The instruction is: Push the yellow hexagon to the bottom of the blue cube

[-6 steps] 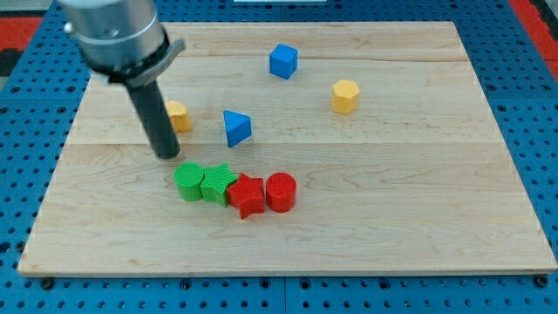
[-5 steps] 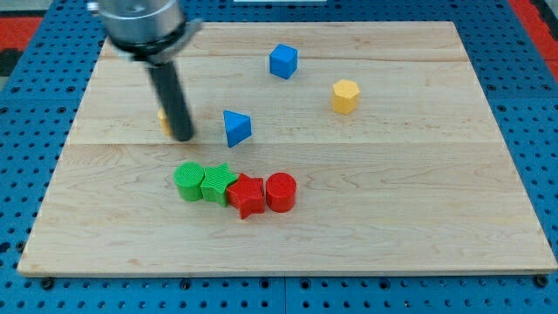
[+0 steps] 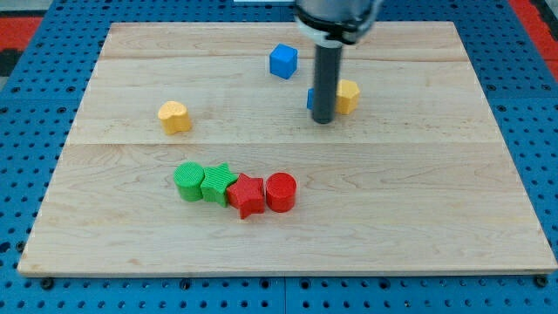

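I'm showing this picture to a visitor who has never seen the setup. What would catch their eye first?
The thick dark rod coming down from the view's top, with my tip planted just left of the yellow hexagon, below and right of the blue cube; a bit of another blue block peeks out behind the rod. Next, the tight row at centre: green cylinder, green star, red star, red cylinder.

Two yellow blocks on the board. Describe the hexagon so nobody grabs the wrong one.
Start at the wooden board and find the blue cube near its top edge. The yellow hexagon sits to the view's lower right of that cube, just right of my tip. The other yellow block lies alone far over on the view's left, and its outline is rounder.
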`<action>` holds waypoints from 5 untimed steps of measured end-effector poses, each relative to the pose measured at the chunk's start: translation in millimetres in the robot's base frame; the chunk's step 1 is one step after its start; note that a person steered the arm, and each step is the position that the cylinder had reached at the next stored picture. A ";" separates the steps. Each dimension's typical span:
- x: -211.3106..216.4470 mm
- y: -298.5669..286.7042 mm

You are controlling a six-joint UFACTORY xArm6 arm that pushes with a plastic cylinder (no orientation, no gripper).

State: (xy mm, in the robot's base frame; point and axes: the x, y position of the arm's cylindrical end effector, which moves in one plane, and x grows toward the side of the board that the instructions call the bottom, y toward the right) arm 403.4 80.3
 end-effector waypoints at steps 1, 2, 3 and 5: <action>-11.6 48.8; -42.5 28.7; -77.8 -55.7; -36.1 15.8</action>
